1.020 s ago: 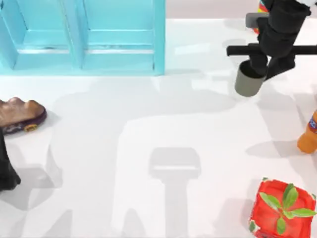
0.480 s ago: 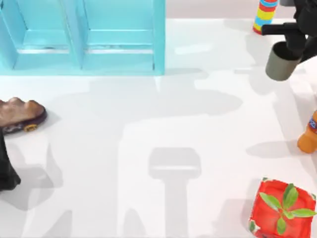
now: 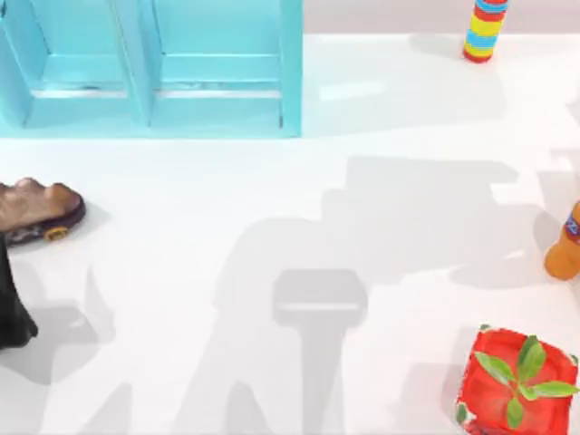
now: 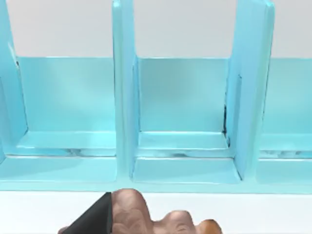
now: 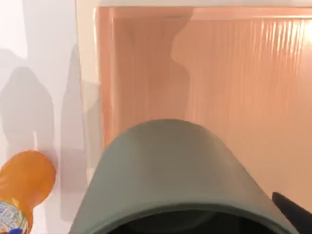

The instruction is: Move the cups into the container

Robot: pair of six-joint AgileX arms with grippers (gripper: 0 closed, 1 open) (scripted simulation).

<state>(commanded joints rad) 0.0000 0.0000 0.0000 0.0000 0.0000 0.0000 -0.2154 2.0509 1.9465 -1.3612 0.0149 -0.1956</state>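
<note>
One olive-grey cup (image 5: 180,180) sits close in front of the right wrist camera, rim toward the lens, above a salmon-coloured container (image 5: 219,73) with pale walls; whether the right gripper grips it, or how far its fingers are apart, cannot be told. An orange bottle (image 5: 22,183) stands on the white table (image 3: 362,136) just beside the container's wall.

From above, the table is white and crossed by grey arm shadows. A turquoise rack (image 3: 154,63) with upright dividers occupies the far left corner. A striped stack (image 3: 485,27) stands at the far edge toward the right. The orange bottle (image 3: 564,245) stands at the right edge. A red box with a green plant (image 3: 517,385) sits in the near right corner. A brown shoe-like object (image 3: 36,208) lies at the left edge.

Left arm (image 3: 11,308): parked at the left edge, just nearer than the brown object. Its wrist camera faces the turquoise rack (image 4: 185,112), with the brown object (image 4: 146,217) in front. Finger spacing on the left gripper cannot be told.
</note>
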